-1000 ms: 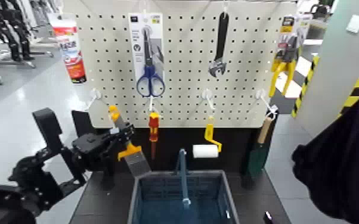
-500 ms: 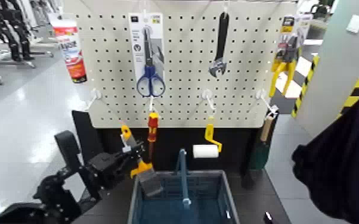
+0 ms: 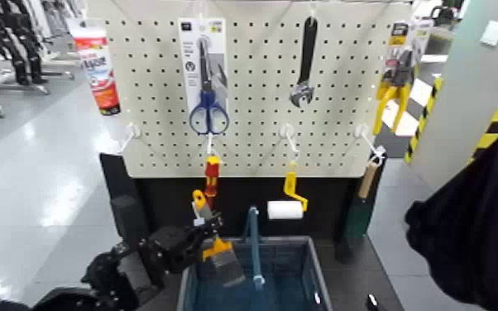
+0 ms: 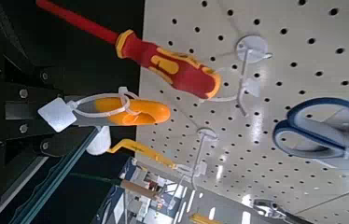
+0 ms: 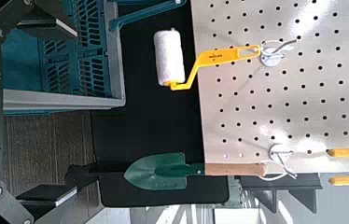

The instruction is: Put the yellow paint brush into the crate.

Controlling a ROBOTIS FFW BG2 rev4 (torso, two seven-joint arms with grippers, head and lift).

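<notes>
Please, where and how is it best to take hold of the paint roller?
The paint roller is best gripped, I think, by its yellow handle, from the front: it hangs from a hook, handle above, facing out from the pegboard, while the fat white sleeve below would fill the jaws.

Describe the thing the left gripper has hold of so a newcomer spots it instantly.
Below the cream pegboard sits the blue-grey plastic crate. Over its left part, in the black left gripper, is a flat paint brush: orange-yellow and grey handle, wide grey bristles, unlike the white roller.
</notes>
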